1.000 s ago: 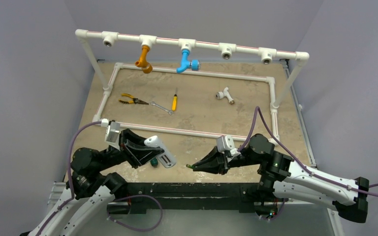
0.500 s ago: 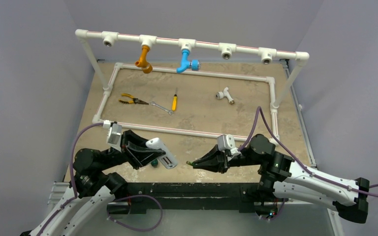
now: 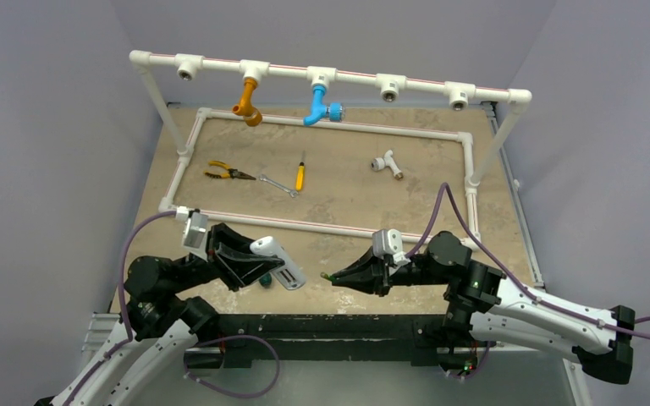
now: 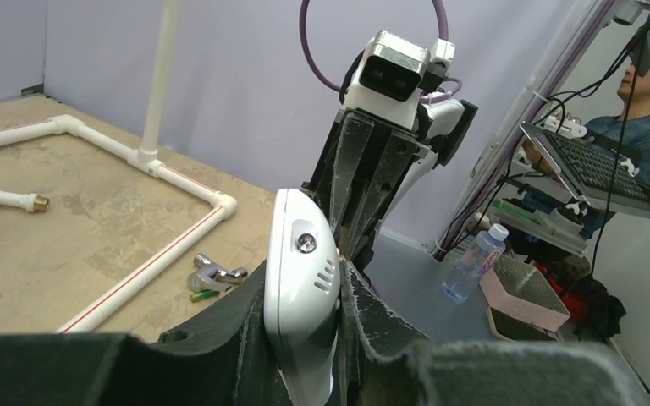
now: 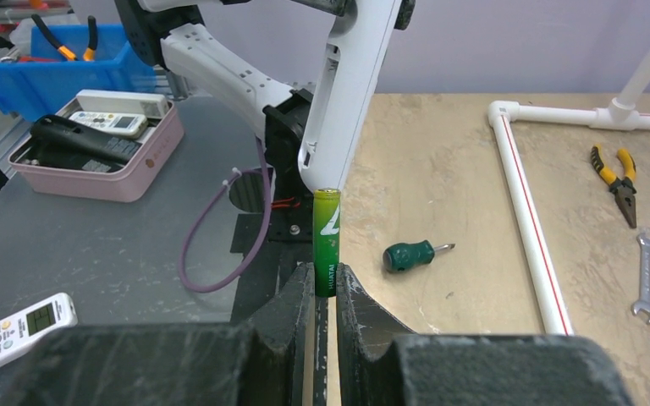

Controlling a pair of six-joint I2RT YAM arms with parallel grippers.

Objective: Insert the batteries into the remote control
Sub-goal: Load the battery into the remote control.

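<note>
- Remote control (image 3: 276, 262) is off the table at the near left, and your left gripper (image 3: 258, 269) is clamped on its long sides. In the left wrist view the white body (image 4: 300, 288) sits wedged between the two fingers, one end sticking out past them.
- Your right gripper (image 3: 338, 277) is pinched tight on a green battery (image 5: 326, 241). It grips the battery's lower half, so the rest pokes straight out past the fingertips.
- That battery points at the free end of the remote. The right wrist view makes them look almost touching, but from the top camera you can see a gap between the battery tip (image 3: 325, 277) and the remote.
- A stubby green-handled screwdriver (image 3: 265, 279) lies on the table (image 3: 347, 203) just under the remote, near the front edge.
- Behind both grippers a white pipe frame (image 3: 330, 127) runs round the table top.
- Inside the frame, yellow-handled pliers (image 3: 224, 172) lie to the left, with a small wrench (image 3: 278, 184) just beside them. A yellow-handled screwdriver (image 3: 300, 175) sits near the wrench.
- Over to the right, well apart from those tools, is a white pipe tee fitting (image 3: 387, 162).
- At the back, a raised pipe rail carries an orange tap (image 3: 248, 101) and a blue tap (image 3: 320, 105), both hanging down side by side.
</note>
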